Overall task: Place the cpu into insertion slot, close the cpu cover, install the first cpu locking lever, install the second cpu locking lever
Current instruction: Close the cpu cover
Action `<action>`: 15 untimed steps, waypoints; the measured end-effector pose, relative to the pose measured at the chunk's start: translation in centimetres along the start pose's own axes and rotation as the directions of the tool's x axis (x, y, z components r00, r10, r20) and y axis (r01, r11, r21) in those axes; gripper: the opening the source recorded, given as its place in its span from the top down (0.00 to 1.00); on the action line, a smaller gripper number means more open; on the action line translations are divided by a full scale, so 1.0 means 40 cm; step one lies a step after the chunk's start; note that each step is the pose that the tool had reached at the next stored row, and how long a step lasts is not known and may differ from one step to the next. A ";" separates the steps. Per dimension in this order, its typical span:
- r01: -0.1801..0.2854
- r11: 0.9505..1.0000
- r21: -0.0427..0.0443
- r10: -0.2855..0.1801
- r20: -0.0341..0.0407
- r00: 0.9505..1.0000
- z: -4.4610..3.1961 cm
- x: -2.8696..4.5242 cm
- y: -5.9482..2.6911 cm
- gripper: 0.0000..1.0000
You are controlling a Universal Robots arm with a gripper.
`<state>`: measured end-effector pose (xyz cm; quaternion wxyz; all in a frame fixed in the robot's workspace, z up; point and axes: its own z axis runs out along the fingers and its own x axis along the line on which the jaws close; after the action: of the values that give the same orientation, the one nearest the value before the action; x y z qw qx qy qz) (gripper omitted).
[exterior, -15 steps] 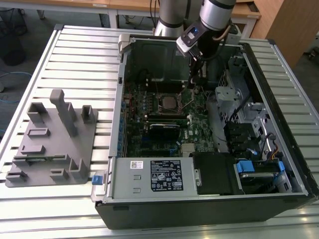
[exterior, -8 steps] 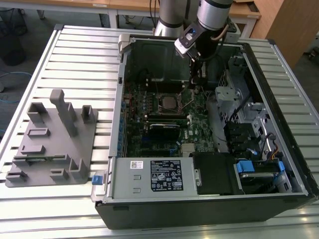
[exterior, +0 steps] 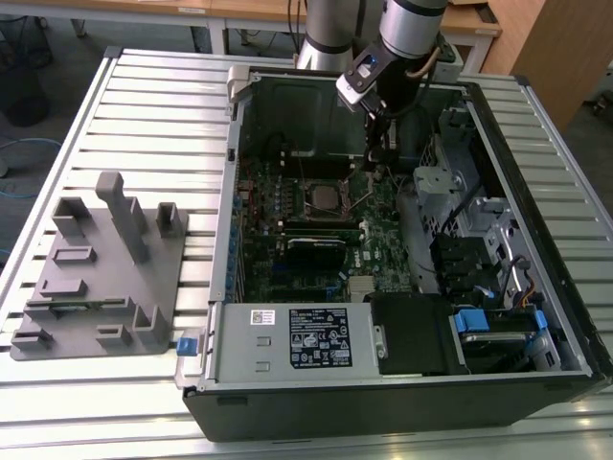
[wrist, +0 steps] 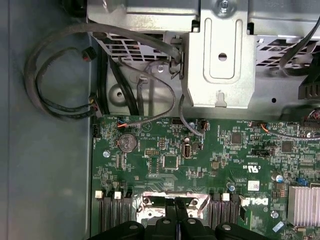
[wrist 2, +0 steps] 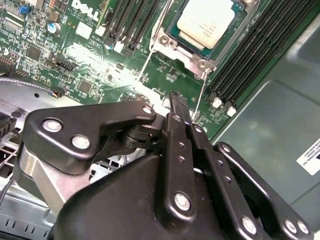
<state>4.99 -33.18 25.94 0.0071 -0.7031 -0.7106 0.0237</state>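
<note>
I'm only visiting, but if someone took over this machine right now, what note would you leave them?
The hand is shut, low over the board beside the insertion slot; I cannot tell whether it pinches a lever.
Done: the cpu sits in the slot, silver top up, and the cpu cover appears down around it.
Left: both wire locking levers look unlatched, standing away from the slot.
</note>
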 end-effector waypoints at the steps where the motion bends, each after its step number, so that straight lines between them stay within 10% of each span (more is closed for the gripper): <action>1: 0.000 1.000 0.000 0.000 0.000 1.000 0.000 0.000 0.002 0.89; 15: 0.000 1.000 0.000 0.000 0.000 1.000 -0.003 -0.001 0.067 0.89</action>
<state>7.66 -33.18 25.93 0.0071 -0.7031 -0.7106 0.0237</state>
